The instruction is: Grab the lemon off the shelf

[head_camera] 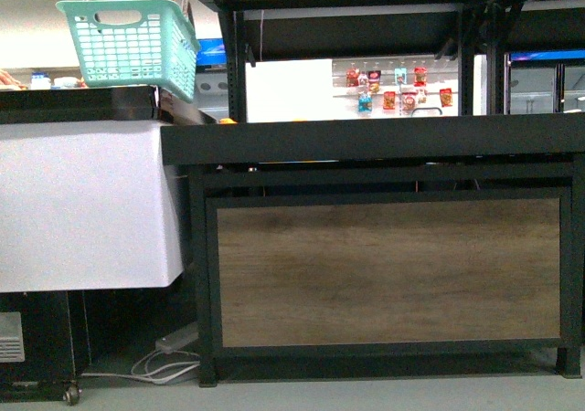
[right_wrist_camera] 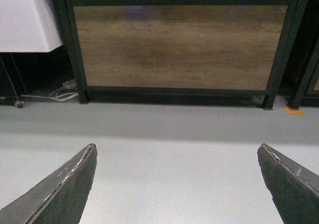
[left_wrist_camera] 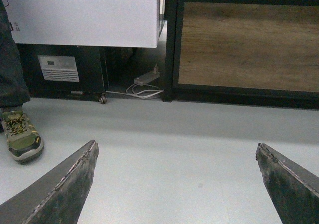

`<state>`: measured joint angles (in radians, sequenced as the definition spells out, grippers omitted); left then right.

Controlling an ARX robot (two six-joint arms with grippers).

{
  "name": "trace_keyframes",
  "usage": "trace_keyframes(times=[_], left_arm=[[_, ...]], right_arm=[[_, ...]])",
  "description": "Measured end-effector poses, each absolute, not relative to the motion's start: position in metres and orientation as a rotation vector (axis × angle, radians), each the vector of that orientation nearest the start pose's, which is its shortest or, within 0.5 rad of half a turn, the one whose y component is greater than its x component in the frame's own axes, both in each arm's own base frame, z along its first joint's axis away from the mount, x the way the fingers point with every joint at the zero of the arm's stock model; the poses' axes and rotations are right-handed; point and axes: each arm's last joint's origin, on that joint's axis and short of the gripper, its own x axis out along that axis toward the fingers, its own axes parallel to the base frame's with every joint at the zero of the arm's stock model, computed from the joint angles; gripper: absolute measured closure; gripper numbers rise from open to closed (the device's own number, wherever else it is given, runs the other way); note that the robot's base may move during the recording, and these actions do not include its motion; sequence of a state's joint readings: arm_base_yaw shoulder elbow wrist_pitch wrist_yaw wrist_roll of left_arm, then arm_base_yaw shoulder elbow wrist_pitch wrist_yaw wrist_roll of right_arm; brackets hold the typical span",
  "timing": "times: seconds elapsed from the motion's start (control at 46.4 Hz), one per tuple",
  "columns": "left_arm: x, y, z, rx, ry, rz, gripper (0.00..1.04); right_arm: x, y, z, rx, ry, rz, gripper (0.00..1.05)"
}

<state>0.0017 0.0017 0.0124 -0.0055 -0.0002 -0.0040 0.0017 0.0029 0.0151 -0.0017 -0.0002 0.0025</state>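
**Both grippers spread wide and empty, low before the shelf**

Fingers of my left gripper [left_wrist_camera: 175, 145] frame the left wrist view, set far apart with only grey floor [left_wrist_camera: 174, 119] between them. My right gripper [right_wrist_camera: 176, 146] shows the same: jaws parted, holding nothing. Both point low and forward, which suits a stance before any reach.

Beyond the floor stands the shelf [head_camera: 366, 142], a black metal frame with a flat dark tray above a brown wood-grain panel [head_camera: 388, 269]. Both wrist cameras look at this panel and not at the tray, so I judge that my arms hang well below the level where produce would lie.

I cannot pick out the lemon with certainty. A yellow-orange speck [head_camera: 227, 120] at the tray's left end may be it, but it is too small and too edge-on to tell.

To the left of the shelf are a white cabinet [head_camera: 82, 205] and, higher, a teal basket [head_camera: 128, 41]. A power strip [left_wrist_camera: 146, 77] with its cable lies on the floor at the shelf's foot, and a person's shoe [left_wrist_camera: 22, 139] stands near my left side.

The pick has not begun. Its first need, as I judge it, is to raise an arm above the tray edge.
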Motion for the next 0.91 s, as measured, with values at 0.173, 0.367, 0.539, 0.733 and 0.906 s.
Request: trace_keyframes(times=[0.173,0.367,0.539,0.733,0.906], left_arm=[[0.0970,0.0002,0.1671,-0.004,-0.005,0.002,0.08],[0.0970,0.0001,0.1671,-0.004,-0.005,0.001,0.08],[0.0970,0.0002,0.1671,-0.004,-0.005,0.002,0.08],[0.0970,0.0002,0.1671,-0.004,-0.005,0.002,0.08],[0.0970,0.0002,0.1671,-0.004,-0.005,0.002,0.08]], right_arm=[[0.0969,0.0002,0.1683,0.002,-0.010,0.002,0.08],[0.0969,0.0002,0.1683,0.002,-0.010,0.002,0.08],[0.0969,0.0002,0.1683,0.002,-0.010,0.002,0.08],[0.0969,0.0002,0.1683,0.003,-0.010,0.002,0.08],[0.0969,0.0002,0.1683,0.002,-0.010,0.002,0.08]])
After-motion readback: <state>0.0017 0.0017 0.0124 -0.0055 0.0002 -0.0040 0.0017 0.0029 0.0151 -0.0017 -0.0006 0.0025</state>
